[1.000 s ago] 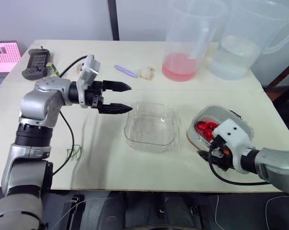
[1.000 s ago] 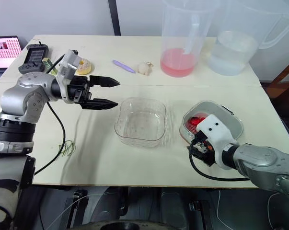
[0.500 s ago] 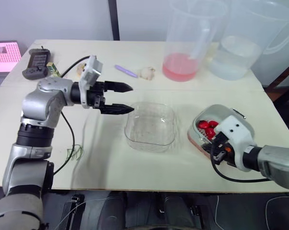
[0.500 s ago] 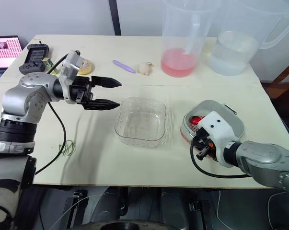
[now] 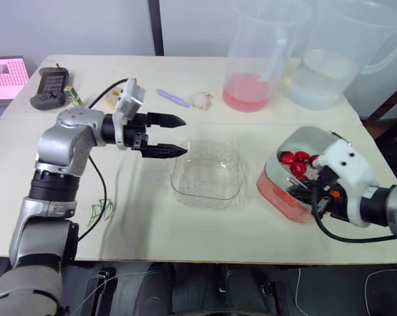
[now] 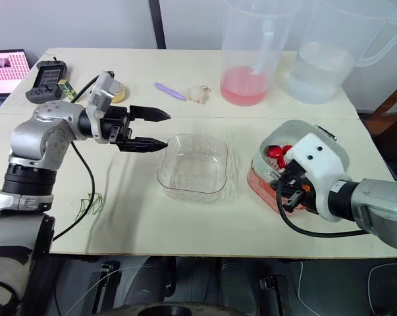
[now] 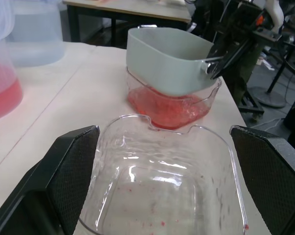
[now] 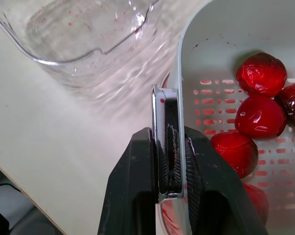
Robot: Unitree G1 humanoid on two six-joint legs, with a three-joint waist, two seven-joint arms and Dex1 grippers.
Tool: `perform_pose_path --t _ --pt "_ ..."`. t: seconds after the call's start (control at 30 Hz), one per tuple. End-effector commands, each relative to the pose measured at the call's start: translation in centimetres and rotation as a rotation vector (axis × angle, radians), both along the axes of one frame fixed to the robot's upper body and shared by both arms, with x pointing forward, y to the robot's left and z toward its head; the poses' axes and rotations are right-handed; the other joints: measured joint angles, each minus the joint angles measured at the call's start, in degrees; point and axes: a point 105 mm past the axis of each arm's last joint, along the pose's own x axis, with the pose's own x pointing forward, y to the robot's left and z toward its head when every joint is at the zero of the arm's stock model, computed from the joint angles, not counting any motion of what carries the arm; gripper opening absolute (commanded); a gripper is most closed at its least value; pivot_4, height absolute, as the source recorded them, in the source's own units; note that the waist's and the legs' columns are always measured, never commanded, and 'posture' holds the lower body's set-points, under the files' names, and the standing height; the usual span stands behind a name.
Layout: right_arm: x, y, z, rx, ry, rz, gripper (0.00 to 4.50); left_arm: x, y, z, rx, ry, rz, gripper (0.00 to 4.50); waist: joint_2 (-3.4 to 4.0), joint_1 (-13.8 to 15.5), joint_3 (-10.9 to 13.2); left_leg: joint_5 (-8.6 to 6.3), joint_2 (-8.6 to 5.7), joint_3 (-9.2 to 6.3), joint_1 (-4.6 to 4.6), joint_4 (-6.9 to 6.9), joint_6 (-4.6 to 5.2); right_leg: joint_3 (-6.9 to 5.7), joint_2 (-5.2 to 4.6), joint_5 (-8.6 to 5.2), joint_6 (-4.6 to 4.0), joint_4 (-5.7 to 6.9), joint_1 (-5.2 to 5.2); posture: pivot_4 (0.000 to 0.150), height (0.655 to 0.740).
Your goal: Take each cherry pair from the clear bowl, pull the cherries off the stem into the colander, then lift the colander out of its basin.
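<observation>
Clamps right gripper (image 8: 169, 139) fingers on the thin metal handle (image 8: 167, 105) of the pale grey slotted plastic colander (image 5: 305, 140), tilted and partly raised from its clear basin of pink juice (image 5: 277, 196). Probably light, stiff and wet (red cherries (image 8: 260, 117) could roll). Holds left gripper (image 5: 184, 135) fingers spread beside the empty clear plastic bowl (image 5: 179, 185).

Pale bench (image 5: 152, 227), clear bowl (image 5: 206, 172) mid-bench, basin (image 5: 282, 197) of red liquid right of it, pink-filled jug (image 5: 249, 85) and water jug (image 5: 320, 78) behind, green stems (image 5: 103, 210) left.
</observation>
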Motion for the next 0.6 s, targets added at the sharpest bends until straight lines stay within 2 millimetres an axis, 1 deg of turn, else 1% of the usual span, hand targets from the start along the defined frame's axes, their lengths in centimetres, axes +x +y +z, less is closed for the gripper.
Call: perform_pose_path --t 0.03,0.13,0.23,0.4,0.5,0.6 --pt "0.09 -0.01 1.72 -0.005 -0.053 0.002 0.23 -0.11 -0.03 0.80 -0.014 -0.040 -0.011 4.50 0.00 0.02 0.00 0.00 0.00 0.00 0.00 0.00 0.00 0.00 0.00 0.00 0.00 0.00 0.00 0.150 0.7400" --pt "0.03 0.14 1.87 0.009 -0.049 0.005 0.23 -0.11 -0.02 0.84 -0.017 -0.041 -0.013 4.50 0.00 0.01 0.00 0.00 0.00 0.00 0.00 0.00 0.00 0.00 0.00 0.00 0.00 0.00 0.00 0.150 0.7400" --pt "-0.12 0.14 1.25 0.001 -0.027 0.005 0.23 -0.31 0.07 0.94 -0.032 -0.058 -0.026 4.50 0.00 0.06 0.00 0.00 0.00 0.00 0.00 0.00 0.00 0.00 0.00 0.00 0.00 0.00 0.00 0.150 0.7400" --pt "-0.31 0.08 1.34 -0.015 -0.021 0.011 0.23 -0.55 0.20 1.61 -0.089 -0.100 -0.036 4.50 0.00 0.07 0.00 0.00 0.00 0.00 0.00 0.00 0.00 0.00 0.00 0.00 0.00 0.00 0.00 0.150 0.7400" --pt "-0.38 0.29 2.12 0.011 -0.031 0.018 0.23 -0.58 0.28 1.72 -0.095 -0.108 -0.036 4.50 0.01 0.03 0.00 0.00 0.00 0.00 0.00 0.00 0.00 0.00 0.00 0.00 0.00 0.00 0.00 0.150 0.7400" --pt "-0.70 0.39 1.71 0.002 -0.008 0.024 0.23 -0.68 0.24 1.77 -0.102 -0.109 -0.042 4.50 0.00 0.09 -0.01 0.00 0.00 0.00 0.00 0.00 0.00 0.00 0.00 0.00 0.00 0.01 0.00 0.150 0.7400"
